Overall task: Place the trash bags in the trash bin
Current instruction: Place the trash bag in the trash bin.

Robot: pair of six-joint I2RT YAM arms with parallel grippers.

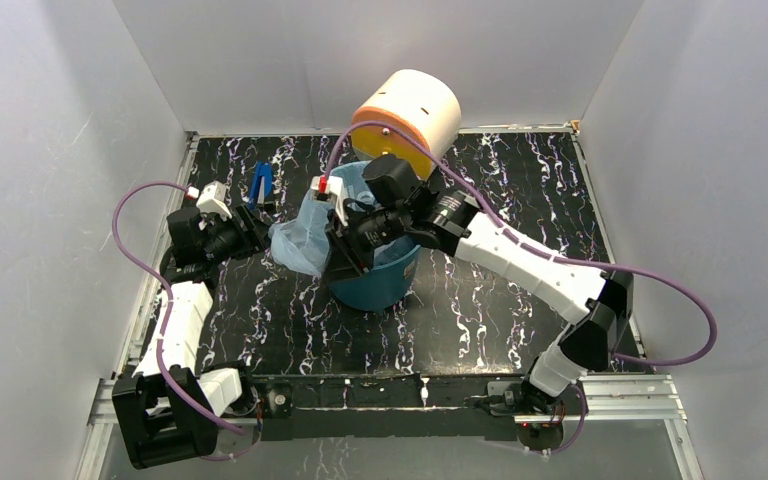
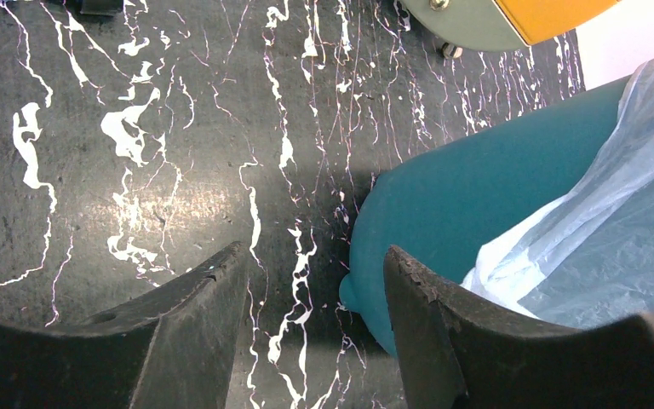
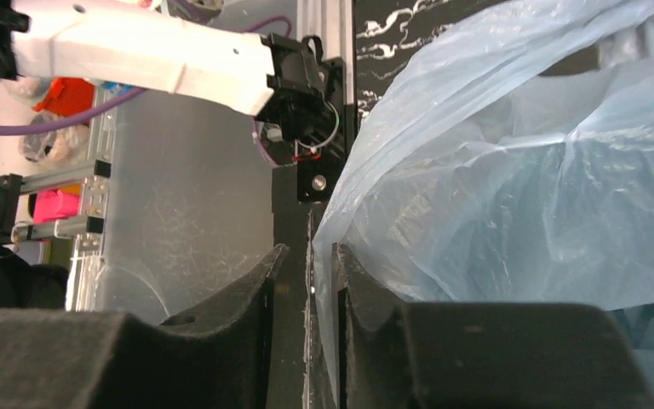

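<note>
Trash bag (image 3: 511, 170), crinkly translucent blue plastic

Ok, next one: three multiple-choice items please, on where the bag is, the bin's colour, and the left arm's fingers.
1. Where is the trash bag?
A. Flat on the table.
B. Draped over the left rim of the trash bin, partly inside.
C. On top of the drum.
2. What colour is the trash bin?
A. Red.
B. White.
C. Teal.
3. How are the left fingers?
A. Open, holding nothing.
B. Shut on the bag.
C. Shut on the bin's rim.
1 B: the top view shows it hanging over that rim.
2 C: top and left wrist views show teal.
3 A: the left wrist view shows them apart, nothing between.
</note>
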